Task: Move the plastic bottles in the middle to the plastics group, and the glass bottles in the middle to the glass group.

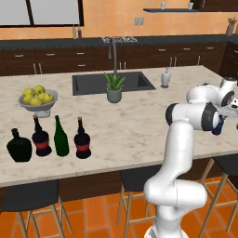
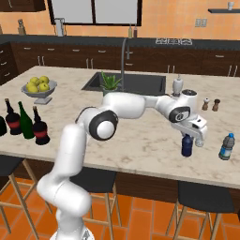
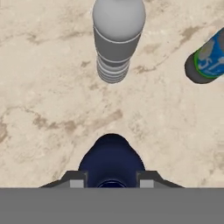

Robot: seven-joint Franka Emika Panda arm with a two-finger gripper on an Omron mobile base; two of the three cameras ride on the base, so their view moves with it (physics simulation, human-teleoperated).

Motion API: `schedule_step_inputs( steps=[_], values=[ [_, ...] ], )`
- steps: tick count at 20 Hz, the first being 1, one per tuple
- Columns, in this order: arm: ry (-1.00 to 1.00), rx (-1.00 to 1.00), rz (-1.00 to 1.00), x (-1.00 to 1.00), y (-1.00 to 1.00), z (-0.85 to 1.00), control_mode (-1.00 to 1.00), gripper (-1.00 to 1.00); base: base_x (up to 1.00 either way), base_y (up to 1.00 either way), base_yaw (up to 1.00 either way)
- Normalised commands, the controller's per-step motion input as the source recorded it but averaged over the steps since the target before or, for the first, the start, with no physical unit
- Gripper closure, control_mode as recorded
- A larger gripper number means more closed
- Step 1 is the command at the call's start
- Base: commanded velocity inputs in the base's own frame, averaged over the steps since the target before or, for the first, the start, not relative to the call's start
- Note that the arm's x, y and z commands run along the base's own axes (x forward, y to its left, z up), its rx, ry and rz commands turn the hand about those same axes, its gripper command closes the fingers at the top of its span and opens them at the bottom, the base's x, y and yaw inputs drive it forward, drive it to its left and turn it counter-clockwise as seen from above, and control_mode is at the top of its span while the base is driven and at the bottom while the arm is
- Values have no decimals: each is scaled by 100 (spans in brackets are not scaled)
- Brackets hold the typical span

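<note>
My gripper (image 2: 188, 136) reaches down over the right part of the counter, shut on the neck of the small dark-blue plastic bottle (image 2: 187, 147), which stands upright. In the hand view the two fingertips (image 3: 76, 181) press against either side of the blue bottle (image 3: 111, 159). The blue-labelled bottle (image 2: 226, 146) of the plastics group stands just to its right. On the left of the counter, the green wine bottle (image 1: 61, 138) stands in a row between two red-labelled dark bottles (image 1: 41, 138) (image 1: 82, 139). The squat black-green flask (image 1: 19, 146) is at the row's left end.
A grey ribbed bottle-like thing (image 3: 117, 39) stands just beyond the blue bottle. Salt and pepper shakers (image 2: 210, 104) and a soap dispenser (image 2: 177, 86) stand farther back. Sink (image 1: 111, 82), potted plant (image 1: 114, 88) and fruit bowl (image 1: 38, 100) lie mid-counter and left. Stools line the near edge.
</note>
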Motion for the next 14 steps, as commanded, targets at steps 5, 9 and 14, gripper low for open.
schedule_step_inputs(
  steps=[5,9,14],
  values=[
    [0,0,0,47,-65,-5,-100,100,0,0,0],
    [0,0,0,37,-34,-23,-100,100,0,0,0],
    [-1,0,0,4,-8,-50,-100,100,0,0,0]
  ],
)
